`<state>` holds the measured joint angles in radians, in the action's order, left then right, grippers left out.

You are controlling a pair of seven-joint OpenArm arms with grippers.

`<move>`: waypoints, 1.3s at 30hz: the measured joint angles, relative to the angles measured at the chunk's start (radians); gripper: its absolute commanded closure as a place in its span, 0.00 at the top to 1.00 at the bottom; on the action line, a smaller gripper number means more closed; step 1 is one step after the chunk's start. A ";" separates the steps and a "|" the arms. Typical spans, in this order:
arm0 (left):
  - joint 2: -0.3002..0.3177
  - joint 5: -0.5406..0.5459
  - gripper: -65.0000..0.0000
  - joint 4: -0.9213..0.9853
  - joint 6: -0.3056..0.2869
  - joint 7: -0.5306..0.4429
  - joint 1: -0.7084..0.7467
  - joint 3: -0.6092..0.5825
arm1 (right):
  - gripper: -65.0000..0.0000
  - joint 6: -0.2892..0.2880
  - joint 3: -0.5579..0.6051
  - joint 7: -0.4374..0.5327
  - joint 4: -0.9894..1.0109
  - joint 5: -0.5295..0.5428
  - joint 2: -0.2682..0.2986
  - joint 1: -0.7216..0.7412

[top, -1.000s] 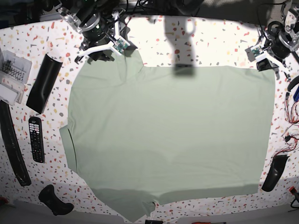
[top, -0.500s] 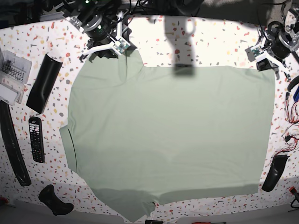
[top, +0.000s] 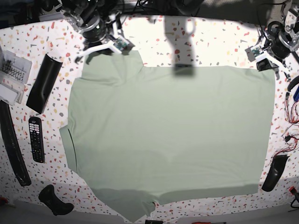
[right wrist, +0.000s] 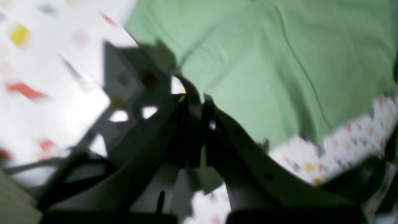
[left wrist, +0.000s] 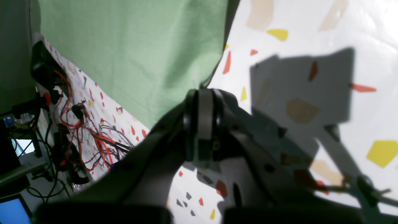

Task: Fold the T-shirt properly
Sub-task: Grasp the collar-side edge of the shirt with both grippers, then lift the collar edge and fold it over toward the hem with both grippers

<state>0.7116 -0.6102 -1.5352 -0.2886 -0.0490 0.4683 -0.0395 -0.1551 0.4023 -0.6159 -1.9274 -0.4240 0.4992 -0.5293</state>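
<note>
Shirt lies flat across your desk, hem edge at the base view's right.
Far corners: right fingers pinched shut on cloth; left fingers closed on the shirt's corner.
Risk: thin pinch slips when lifted; uneven pull skews the fold.

Base view: camera overhead, facing straight down, far enough to take in the whole speckled table and the full T-shirt, with both arms at the far edge.

Left wrist view: mounted behind the left gripper, looking along its fingers, very near the tabletop; covers the shirt corner at the base view's upper right.

Right wrist view: same mounting on the right gripper, close and blurred; covers the shirt edge at the base view's upper left.

Each wrist view shares the shirt and table with the base view.
</note>
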 measured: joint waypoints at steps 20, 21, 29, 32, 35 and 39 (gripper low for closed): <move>0.000 0.000 0.00 0.000 0.000 0.001 0.000 0.000 | 0.00 -0.001 -0.074 -0.056 -0.222 -0.055 0.011 0.000; 0.001 0.000 0.00 0.000 0.000 0.000 0.000 0.000 | 0.00 -0.001 -0.086 -0.056 -0.222 -0.055 0.010 0.000; 0.001 0.000 0.00 -0.093 -0.007 0.056 0.002 -0.001 | 0.00 -0.001 -0.149 -0.055 -0.222 -0.055 0.010 0.000; 0.000 0.000 0.00 -0.128 -0.007 0.077 0.002 -0.001 | 0.00 -0.001 -0.149 -0.055 -0.222 -0.055 0.010 0.000; 0.000 0.000 0.00 -0.140 -0.007 0.090 0.002 -0.001 | 0.00 -0.001 -0.149 -0.055 -0.222 -0.055 0.011 0.000; 0.001 0.000 0.00 -0.140 -0.007 0.095 0.001 -0.001 | 0.00 -0.001 -0.149 -0.051 -0.222 -0.055 0.010 0.000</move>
<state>0.7124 -0.6102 -1.6756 -0.2958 0.0460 0.4694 -0.0406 -0.1558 0.2531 -0.6666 -2.1498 -0.4793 0.5095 -0.5293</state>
